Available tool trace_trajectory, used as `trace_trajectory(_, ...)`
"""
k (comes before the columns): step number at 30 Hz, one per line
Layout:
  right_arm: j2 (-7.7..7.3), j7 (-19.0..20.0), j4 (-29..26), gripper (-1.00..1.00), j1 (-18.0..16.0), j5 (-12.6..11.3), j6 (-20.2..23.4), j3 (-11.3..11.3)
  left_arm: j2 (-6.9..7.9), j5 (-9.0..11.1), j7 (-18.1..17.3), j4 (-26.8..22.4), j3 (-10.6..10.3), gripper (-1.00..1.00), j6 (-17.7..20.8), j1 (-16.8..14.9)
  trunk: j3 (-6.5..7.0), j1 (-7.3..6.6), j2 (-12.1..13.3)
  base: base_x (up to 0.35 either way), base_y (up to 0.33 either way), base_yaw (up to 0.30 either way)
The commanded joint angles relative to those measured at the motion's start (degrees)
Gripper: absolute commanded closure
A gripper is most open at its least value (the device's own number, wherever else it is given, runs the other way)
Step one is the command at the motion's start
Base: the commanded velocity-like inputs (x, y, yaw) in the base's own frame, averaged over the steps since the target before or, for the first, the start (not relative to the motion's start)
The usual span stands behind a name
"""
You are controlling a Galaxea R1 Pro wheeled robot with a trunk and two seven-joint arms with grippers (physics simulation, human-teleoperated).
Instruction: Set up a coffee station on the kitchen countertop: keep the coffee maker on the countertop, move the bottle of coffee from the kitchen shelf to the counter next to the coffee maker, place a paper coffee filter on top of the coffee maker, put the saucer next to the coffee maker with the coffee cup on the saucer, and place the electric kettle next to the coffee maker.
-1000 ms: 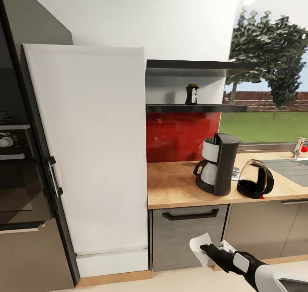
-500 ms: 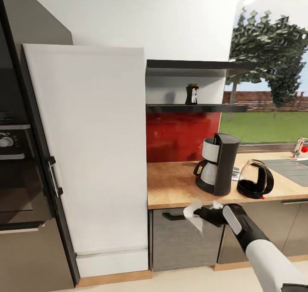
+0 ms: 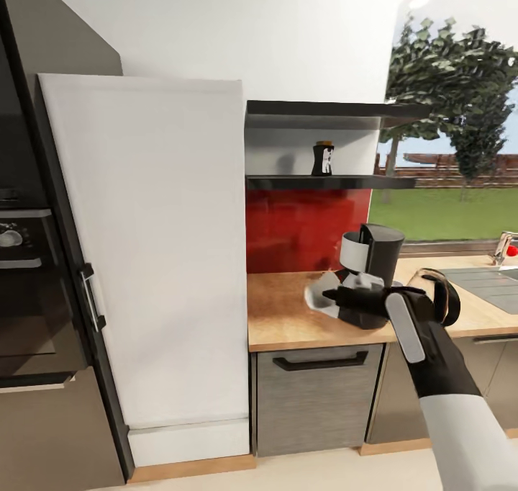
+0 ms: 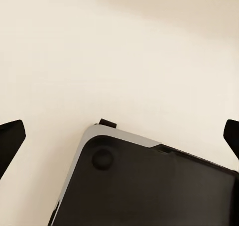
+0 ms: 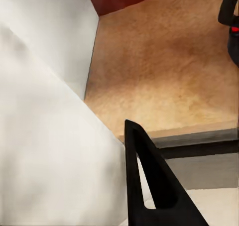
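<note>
Paper coffee filter, white and crumpled [image 3: 317,294], is held clamped in the right gripper [image 3: 332,298] over the wooden countertop [image 3: 280,318], at nine o'clock of the black-and-silver coffee maker [image 3: 370,260]. Filter placement is judged in hand; lifting onto the maker's top is required next. The left gripper's fingertips [image 4: 11,139] are seen apart.

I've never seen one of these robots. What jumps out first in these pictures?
The black-and-white right arm reaches in from the lower right, its right gripper pinching a white paper coffee filter above the wooden countertop, just beside the black coffee maker. Behind it glows a red backsplash, and a small dark bottle of coffee stands on the shelf above.
</note>
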Motion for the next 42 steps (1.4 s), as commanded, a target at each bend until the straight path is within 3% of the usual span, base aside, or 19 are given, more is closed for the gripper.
trace_trajectory(1, -0.07, -0.1, -1.9, 1.0, 0.0, -0.2, 0.2, -0.1, -0.01, 0.1, 0.1, 0.0, 0.0, -1.0, -0.1, 0.0, -0.02, 0.03, 0.0, 0.0, 0.0, 0.0)
trace_trajectory(3, -0.08, -0.2, -4.6, 1.0, -0.8, -0.2, 0.2, -0.3, -0.01, 0.1, 0.1, 0.0, 0.0, -1.0, -0.1, 0.0, -0.02, 0.03, 0.0, 0.0, 0.0, 0.0)
trace_trajectory(4, -0.1, -0.6, -5.1, 1.0, -5.6, 0.0, 0.2, -1.7, -0.01, 0.1, 0.1, 0.0, 0.0, -1.0, 0.0, 0.0, -0.02, 0.03, 0.0, 0.0, 0.0, 0.0)
trace_trajectory(7, 0.01, -1.1, -4.3, 1.0, -11.2, 0.0, 0.2, -4.6, -0.01, 0.1, 0.1, 0.0, 0.0, -1.0, 0.0, 0.0, -0.02, 0.03, 0.0, 0.0, 0.0, 0.0)
trace_trajectory(9, 0.24, -1.4, -1.2, 1.0, -17.7, 0.1, 0.2, -6.4, -0.09, 0.0, 0.1, 0.0, 0.0, -1.0, 0.0, 0.0, -0.02, 0.03, 0.0, 0.0, 0.0, 0.0)
trace_trajectory(15, 0.19, -1.5, 7.3, 1.0, -26.1, 0.1, 0.2, -9.4, -0.14, 0.2, 0.1, 0.0, 0.1, -1.0, 0.0, 0.0, -0.02, 0.03, 0.0, 0.0, 0.0, 0.0)
trace_trajectory(22, -0.05, -1.9, 23.0, 1.0, -35.0, 0.2, 0.2, -10.1, -0.19, 0.4, 0.1, 0.0, 0.4, -1.0, 0.0, 0.0, -0.02, 0.03, 0.0, 0.0, 0.0, 0.0)
trace_trajectory(29, -0.04, -9.1, 45.2, 1.0, -44.7, -0.3, 0.2, -10.2, -0.15, 0.5, 0.1, 0.0, 0.6, -1.0, -0.1, 0.0, -0.02, 0.03, 0.0, 0.0, 0.0, 0.0)
trace_trajectory(31, 0.05, -11.6, 49.5, 1.0, -46.5, -0.7, 0.1, -10.3, -0.14, 0.6, 0.1, 0.0, 0.6, -1.0, -0.1, 0.0, -0.02, 0.03, 0.0, 0.0, 0.0, 0.0)
trace_trajectory(35, 0.21, -15.0, 52.9, 1.0, -47.9, -1.7, -4.7, -10.3, -0.11, 1.2, 0.2, 0.0, 0.8, -1.0, 0.0, 0.0, -0.02, 0.03, 0.0, 0.0, 0.0, 0.0)
trace_trajectory(38, 0.08, -16.0, 53.8, 1.0, -48.3, -1.9, -7.1, -10.2, -0.11, 4.0, 0.3, 0.0, 0.8, -1.0, 0.7, 0.0, -0.02, 0.03, 0.0, 0.0, 0.0, 0.0)
trace_trajectory(39, -0.13, -16.1, 53.8, 1.0, -48.4, -1.9, -8.6, -10.2, -0.1, 6.7, 0.3, 0.0, 0.8, -1.0, 3.6, 0.0, -0.02, 0.03, 0.0, 0.072, 0.0, 0.0)
trace_trajectory(42, -0.05, -14.3, 52.0, 1.0, -48.4, -2.1, -9.3, -10.1, -0.1, 7.9, 0.2, 0.0, 0.7, -1.0, 5.6, 0.0, -0.02, 0.03, 0.0, 0.187, 0.0, 0.0)
